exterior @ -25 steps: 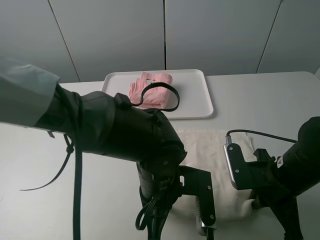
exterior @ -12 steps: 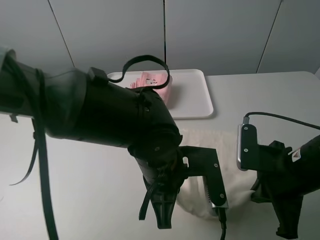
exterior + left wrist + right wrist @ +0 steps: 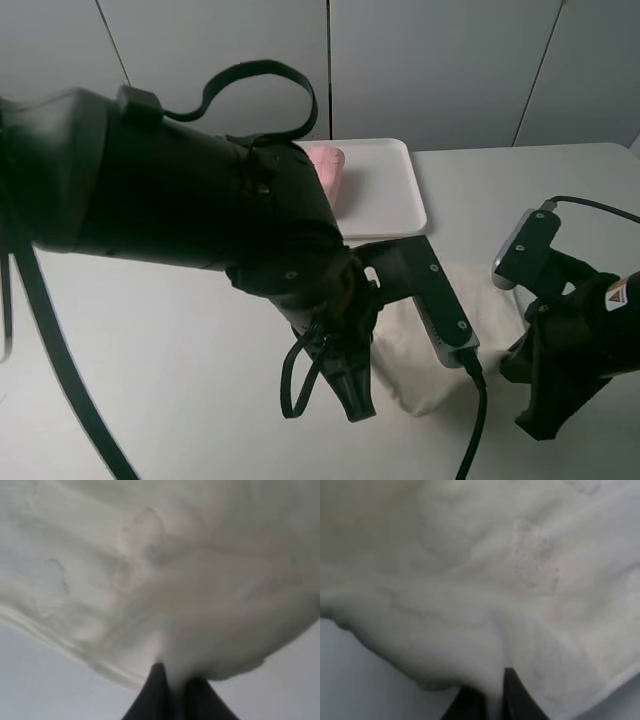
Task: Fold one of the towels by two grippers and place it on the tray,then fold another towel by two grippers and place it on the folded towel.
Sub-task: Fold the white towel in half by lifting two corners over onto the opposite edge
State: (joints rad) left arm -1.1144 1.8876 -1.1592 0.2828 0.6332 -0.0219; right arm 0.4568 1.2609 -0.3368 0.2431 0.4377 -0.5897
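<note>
A white towel lies on the table in front of the tray, its near edge lifted and carried over itself. My left gripper is shut on the towel's edge. My right gripper is shut on the same towel. In the exterior high view both fingertips are hidden behind the arms. A folded pink towel lies on the white tray, partly hidden by my left arm.
The white tray stands at the back of the white table. My bulky left arm with a looping black cable blocks much of the left and middle of the exterior high view.
Both grippers have lifted the towel's near edge and carried it away from the table's front toward the tray. The towel now shows folded over, shorter front to back.
</note>
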